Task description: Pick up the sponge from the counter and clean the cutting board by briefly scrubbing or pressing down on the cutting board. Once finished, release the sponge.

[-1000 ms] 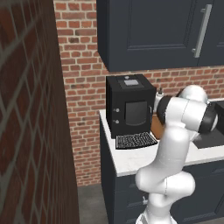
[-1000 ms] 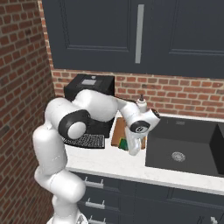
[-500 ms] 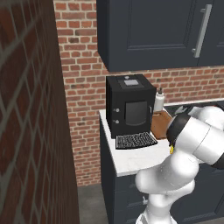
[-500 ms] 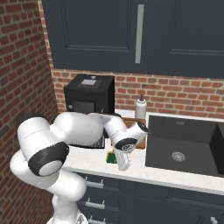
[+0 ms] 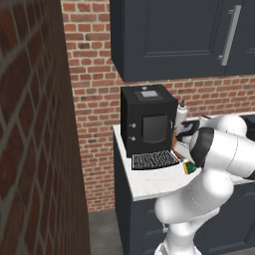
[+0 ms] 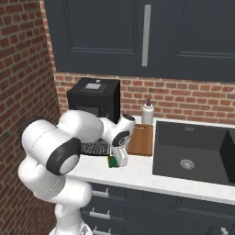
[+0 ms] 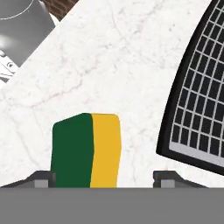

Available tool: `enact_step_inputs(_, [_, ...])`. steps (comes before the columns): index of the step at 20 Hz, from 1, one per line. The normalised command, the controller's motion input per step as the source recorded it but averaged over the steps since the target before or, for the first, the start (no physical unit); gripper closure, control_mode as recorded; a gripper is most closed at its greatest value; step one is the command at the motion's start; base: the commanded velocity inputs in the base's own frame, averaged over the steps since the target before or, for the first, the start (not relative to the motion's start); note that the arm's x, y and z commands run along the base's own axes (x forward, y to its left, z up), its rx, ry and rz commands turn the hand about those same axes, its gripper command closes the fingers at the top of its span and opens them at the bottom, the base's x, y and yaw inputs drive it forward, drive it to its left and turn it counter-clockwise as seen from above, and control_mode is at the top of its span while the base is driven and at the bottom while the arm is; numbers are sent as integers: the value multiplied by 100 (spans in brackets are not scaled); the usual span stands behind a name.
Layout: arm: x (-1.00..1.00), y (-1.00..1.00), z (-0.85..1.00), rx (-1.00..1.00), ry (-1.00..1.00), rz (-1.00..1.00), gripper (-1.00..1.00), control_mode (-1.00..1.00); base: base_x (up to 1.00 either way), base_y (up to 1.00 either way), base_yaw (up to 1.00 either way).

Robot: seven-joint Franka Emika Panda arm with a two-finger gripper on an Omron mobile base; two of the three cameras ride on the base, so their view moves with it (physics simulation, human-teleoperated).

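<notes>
Resting on the white marbled counter (image 7: 109,57), the sponge (image 7: 85,151) sits between the spread tool (image 7: 103,179) tips.

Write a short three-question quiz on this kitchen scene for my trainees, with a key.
1. True or false: the sponge lies on the cutting board.
2. Which stands beside the sponge in the hand view: A) the sink, B) the black grated tray, C) a plate?
3. Fill in: the gripper fingers stand ____, one on each side of the sponge.

Key
1. False: it lies on the counter.
2. B.
3. Open, with the sponge between them.
</notes>
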Motion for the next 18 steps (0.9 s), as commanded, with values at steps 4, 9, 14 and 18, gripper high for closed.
enact_step_inputs(4, [-12, 0, -1, -2, -1, 16, -100, -100, 0, 0, 0])
enact_step_inputs(9, [-65, -1, 0, 0, -11, 19, -100, -100, 0, 0, 0])
enact_step_inputs(14, [-72, -4, 32, 0, -13, 20, -100, -100, 0, 0, 0])
enact_step_inputs(18, [-62, 0, 93, 0, -6, 20, -100, -100, 0, 0, 0])
